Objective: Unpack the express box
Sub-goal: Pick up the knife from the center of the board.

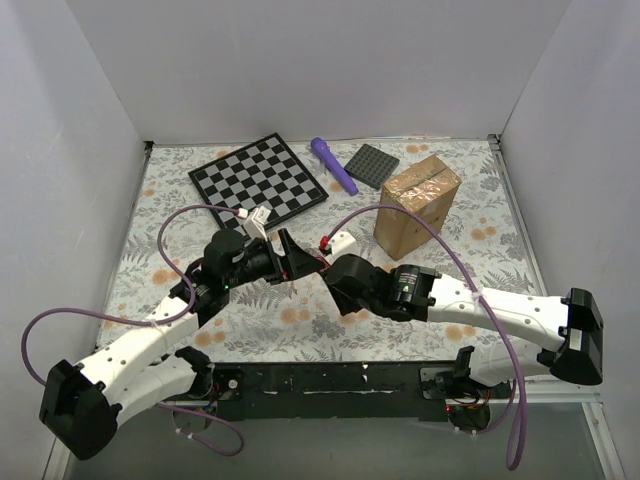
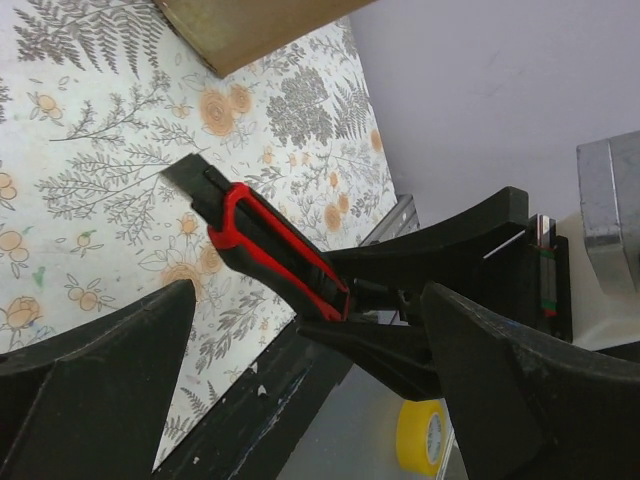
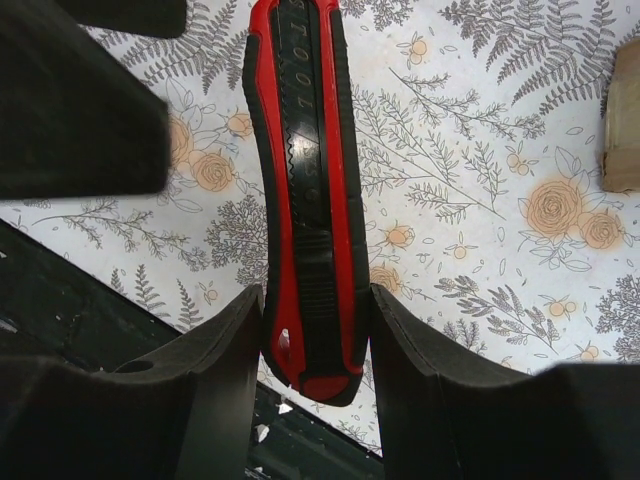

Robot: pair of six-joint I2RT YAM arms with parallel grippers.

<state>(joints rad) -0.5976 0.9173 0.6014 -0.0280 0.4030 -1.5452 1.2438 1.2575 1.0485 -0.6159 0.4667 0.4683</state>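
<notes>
The right gripper [image 3: 315, 300] is clamped on the butt end of a red-and-black utility knife [image 3: 305, 190], its two fingers pressed to either side of the handle above the floral tablecloth [image 1: 480, 250]. The left gripper [image 1: 290, 258] faces it near mid-table with its fingers spread wide apart and holds nothing. The express box [image 1: 418, 205] stands at the far right of the table, flaps down and taped, well apart from both grippers, just beside a dark grey square plate [image 1: 372, 165].

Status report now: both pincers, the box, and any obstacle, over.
Left pincer open, empty. Right pincer shut on red-and-black utility knife. Brown cardboard express box taped shut, flaps closed, untouched. Purple cylinder lies far-left of box, apart from it.
</notes>
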